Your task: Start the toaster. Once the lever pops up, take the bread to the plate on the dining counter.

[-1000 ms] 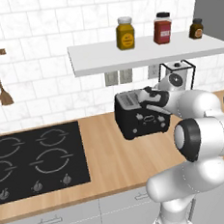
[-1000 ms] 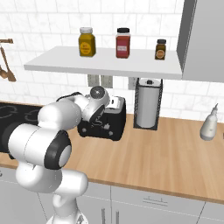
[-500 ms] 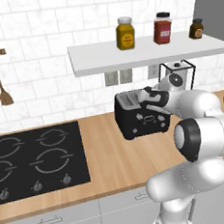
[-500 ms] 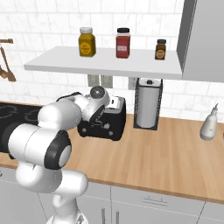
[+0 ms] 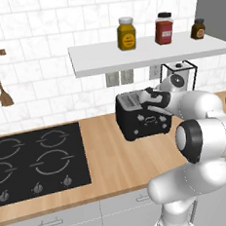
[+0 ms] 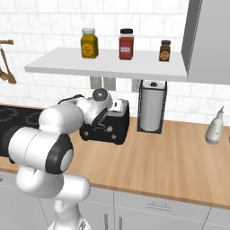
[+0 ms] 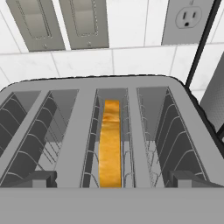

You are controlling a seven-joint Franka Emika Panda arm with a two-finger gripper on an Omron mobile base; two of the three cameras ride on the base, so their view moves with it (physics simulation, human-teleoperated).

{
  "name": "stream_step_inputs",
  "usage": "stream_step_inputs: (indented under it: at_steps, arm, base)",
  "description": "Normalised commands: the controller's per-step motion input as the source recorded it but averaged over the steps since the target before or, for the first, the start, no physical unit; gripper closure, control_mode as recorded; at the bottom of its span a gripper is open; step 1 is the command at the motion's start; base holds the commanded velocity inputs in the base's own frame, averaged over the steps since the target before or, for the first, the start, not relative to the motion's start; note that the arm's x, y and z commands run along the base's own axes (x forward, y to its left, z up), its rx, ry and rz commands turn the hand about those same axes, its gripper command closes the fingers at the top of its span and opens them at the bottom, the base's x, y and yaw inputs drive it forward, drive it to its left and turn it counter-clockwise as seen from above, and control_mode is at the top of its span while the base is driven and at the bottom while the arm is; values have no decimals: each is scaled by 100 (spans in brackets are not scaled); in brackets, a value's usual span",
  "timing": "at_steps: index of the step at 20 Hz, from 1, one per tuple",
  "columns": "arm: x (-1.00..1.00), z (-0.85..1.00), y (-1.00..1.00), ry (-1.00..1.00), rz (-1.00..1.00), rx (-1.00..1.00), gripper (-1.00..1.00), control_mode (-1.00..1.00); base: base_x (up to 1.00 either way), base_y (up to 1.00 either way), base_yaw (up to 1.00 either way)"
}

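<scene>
inside toaster slot, bread edge-on, lower part hidden.

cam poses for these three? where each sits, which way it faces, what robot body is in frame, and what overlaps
Left base view: behind-left of the arm, facing the wall over the black boxy toaster; white arm rises lower right.
Right base view: behind-right, same toaster beside the paper-towel roll; arm lower left.
Hand view: above the toaster, looking down its grey slots at the orange-brown bread slice; dark fingertips at bottom.
Shared: toaster in all three; jar shelf in both base views.
</scene>
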Motion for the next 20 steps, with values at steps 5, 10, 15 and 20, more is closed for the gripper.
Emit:
stream_step_inputs:
  at_steps: [5,10,15,20]
  arm:
    - [0,0,0,0,0,0,-100,-100]
    - [0,0,0,0,0,0,-100,-100]
    - [0,0,0,0,0,0,-100,-100]
    - [0,0,0,0,0,0,-100,-100]
  base:
    - [0,0,0]
    - [0,0,0]
    - [0,0,0]
    - [0,0,0]
